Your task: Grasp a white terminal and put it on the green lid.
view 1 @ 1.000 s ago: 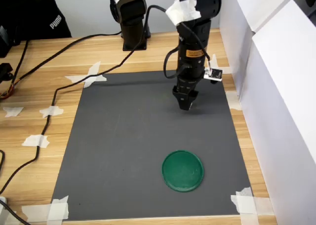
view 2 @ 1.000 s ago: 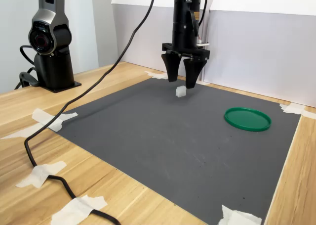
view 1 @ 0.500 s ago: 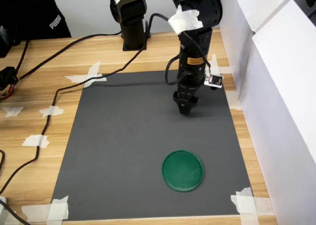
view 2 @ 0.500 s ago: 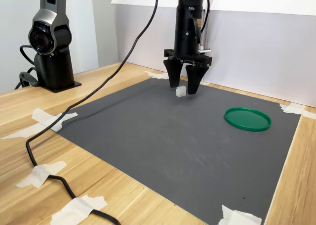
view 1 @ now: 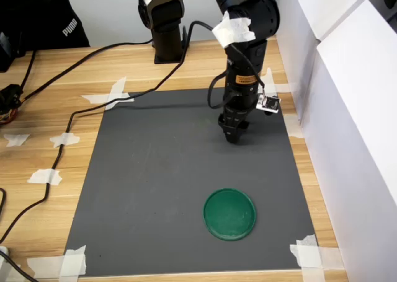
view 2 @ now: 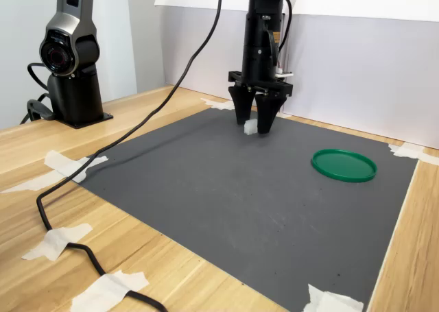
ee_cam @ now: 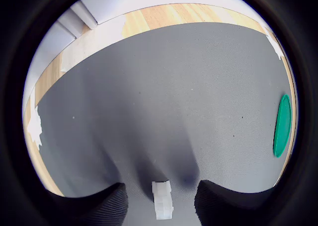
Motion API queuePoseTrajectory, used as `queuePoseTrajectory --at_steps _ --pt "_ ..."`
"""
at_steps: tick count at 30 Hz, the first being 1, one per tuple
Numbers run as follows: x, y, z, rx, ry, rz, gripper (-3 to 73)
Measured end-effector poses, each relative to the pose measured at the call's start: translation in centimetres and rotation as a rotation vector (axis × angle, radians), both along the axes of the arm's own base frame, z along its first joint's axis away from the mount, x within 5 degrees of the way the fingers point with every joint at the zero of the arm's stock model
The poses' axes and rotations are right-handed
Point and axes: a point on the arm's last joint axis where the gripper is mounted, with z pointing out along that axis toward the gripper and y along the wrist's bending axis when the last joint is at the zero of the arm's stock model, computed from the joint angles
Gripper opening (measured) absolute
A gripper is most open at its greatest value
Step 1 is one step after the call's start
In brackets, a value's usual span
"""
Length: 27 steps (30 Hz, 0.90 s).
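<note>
The end effector (view 2: 252, 127) stands spread, fingertips low over the dark mat (view 2: 226, 188). The white terminal (view 2: 251, 127) sits between its fingers, not pinched. The green lid (view 2: 343, 165) lies well apart from it, toward the second exterior view's right.

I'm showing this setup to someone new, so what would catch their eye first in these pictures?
Probably the black arm reaching down onto the dark grey mat, its hand open with the fingers on either side of the tiny white terminal near the mat's far edge in the second exterior view. Next, the green lid, the only colour on the mat, lying empty toward the second exterior view's right, well apart from the hand.
</note>
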Motion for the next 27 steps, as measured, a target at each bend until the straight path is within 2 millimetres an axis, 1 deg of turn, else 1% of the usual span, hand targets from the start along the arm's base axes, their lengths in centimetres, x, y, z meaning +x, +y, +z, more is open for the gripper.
queuePoseTrajectory --at_steps 15,17,19,27 --pt "-0.05 -0.03 -0.01 0.005 0.007 -0.047 13.7" --pt "-0.05 -0.03 -0.04 0.006 0.008 -0.051 10.6" --pt "-0.05 -0.02 -0.07 0.005 0.011 -0.052 9.1" --pt "0.06 0.04 -0.17 0.002 0.023 -0.084 9.1"
